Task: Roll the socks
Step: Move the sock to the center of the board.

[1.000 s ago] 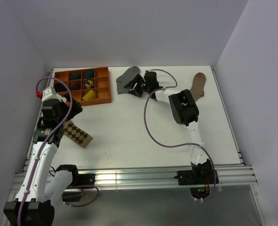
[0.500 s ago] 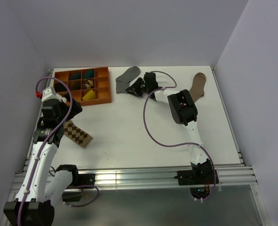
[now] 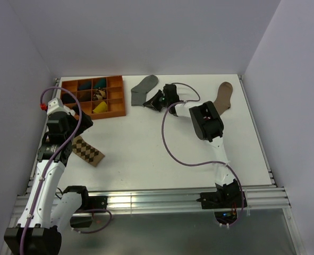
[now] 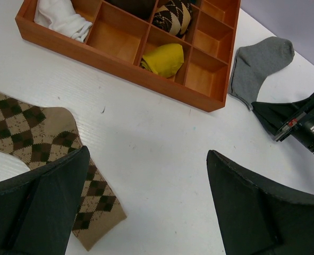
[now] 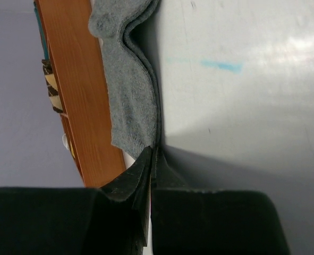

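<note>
A plain grey sock (image 3: 144, 88) of soft knit fabric lies flat on the white table (image 3: 146, 154), in the upper middle of the overhead view. It sits just to the right of an orange wooden tray (image 4: 119, 69) that is divided into small compartments. In the right wrist view the sock runs up the frame beside the tray's long wall, with its heel near the top edge.

The right gripper (image 5: 152, 154) is low on the table at the sock's lower end. Its two black fingers are pressed tightly together, with no gap between them. The corner of the sock's edge runs straight into the line where they meet, so they look to be pinching that corner. The rest of the sock rests on the table.

The left gripper (image 4: 147, 154) hangs over the left side of the table with its fingers spread wide and nothing between them. Under its left finger, at the lower left of its own view, lies a flat tan-and-brown diamond-patterned sock (image 4: 34, 133).

In the tray's upper-left compartment, as the left wrist view shows it, sits a bundled white sock (image 4: 58, 16). Other compartments hold a yellow fabric roll (image 4: 164, 57) and a diamond-patterned roll (image 4: 172, 16).

A long brown sock (image 3: 224, 95) lies at the upper right of the overhead view, well apart from the grey one.
</note>
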